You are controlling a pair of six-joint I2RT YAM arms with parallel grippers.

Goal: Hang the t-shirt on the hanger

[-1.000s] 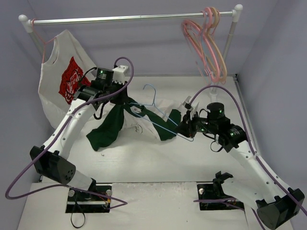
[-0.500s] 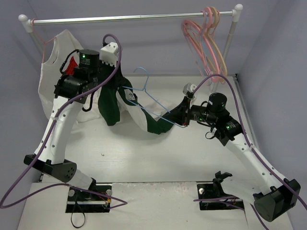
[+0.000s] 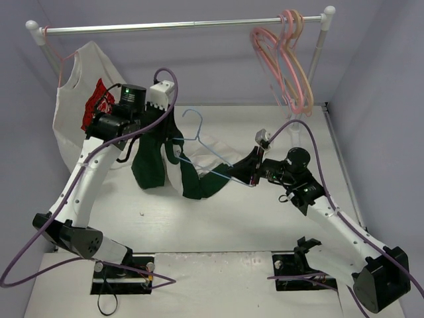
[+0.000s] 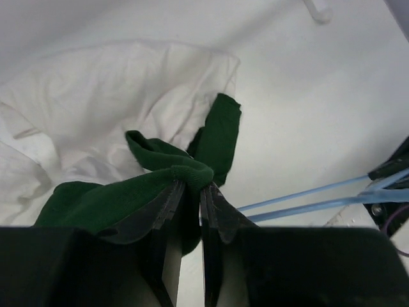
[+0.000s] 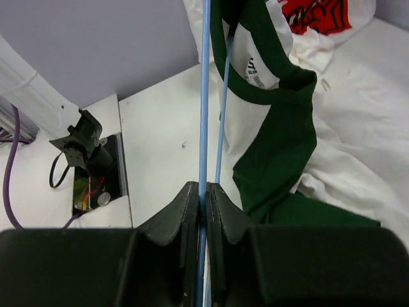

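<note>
Left claw: fingers pressed together on a fold of dark green cloth of the t-shirt, holding it up above the tabletop.
Right claw: clamped on the thin blue wire of the hanger, at its right end.
T-shirt place: left of centre, hanging from the left claw and stretching right along the hanger towards the right claw; green sleeve lowest, white body bunched behind.
Hanger place: between the two claws, tilted, hook up and to the far left, its wires running into the shirt near the green collar band.
Hanger in the shirt: cannot tell how far it sits inside the neck opening.
Rail: across the far side, on two posts.
On the rail, right end: pink and peach hangers, bunched together.
On the rail, left end: a white shirt with a red graphic, hanging down behind the left arm.
</note>
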